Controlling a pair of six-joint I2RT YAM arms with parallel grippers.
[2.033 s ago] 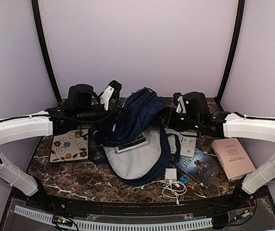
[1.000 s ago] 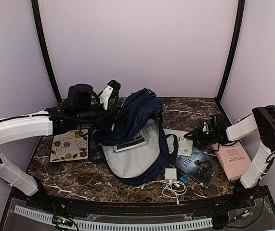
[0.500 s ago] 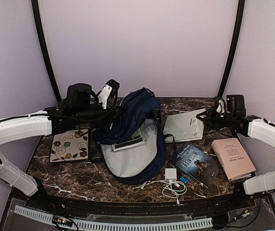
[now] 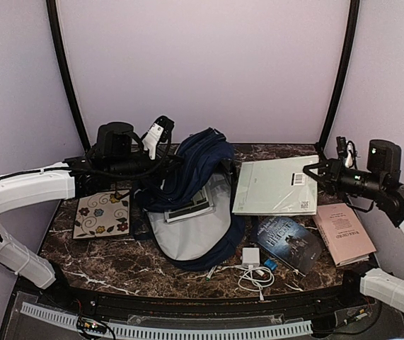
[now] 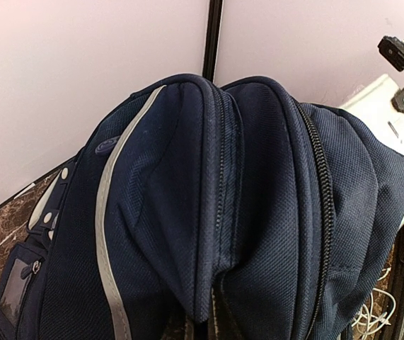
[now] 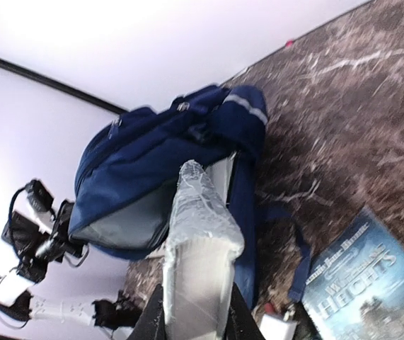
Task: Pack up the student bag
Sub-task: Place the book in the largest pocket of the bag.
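Right gripper (image 4: 325, 171) is seen pinched onto the right edge of a large pale book (image 4: 276, 185). Within the last second the book has been lifted off the tabletop (image 4: 117, 255). It is now held flat in the air, just right of the student bag (image 4: 194, 184). Two seconds ago this arm was at the right side of the bag's raised top. It has since been drawn up and back toward the right wall.

The student bag lies at the middle of the tabletop. Its navy top is raised and its grey lining is exposed. A fold of that navy fabric appears to be clamped in the left gripper (image 4: 168, 161), which has stayed in place, so the mouth is kept open. One flat item is already lying on the lining.

The lifted book is judged to be the next thing packed. It would have to be swung left and slid into the opening.

Left unpacked on the tabletop are a pink book (image 4: 342, 232), a dark book (image 4: 286, 241), a floral mat (image 4: 102, 212) and a white charger with cable (image 4: 252, 256).
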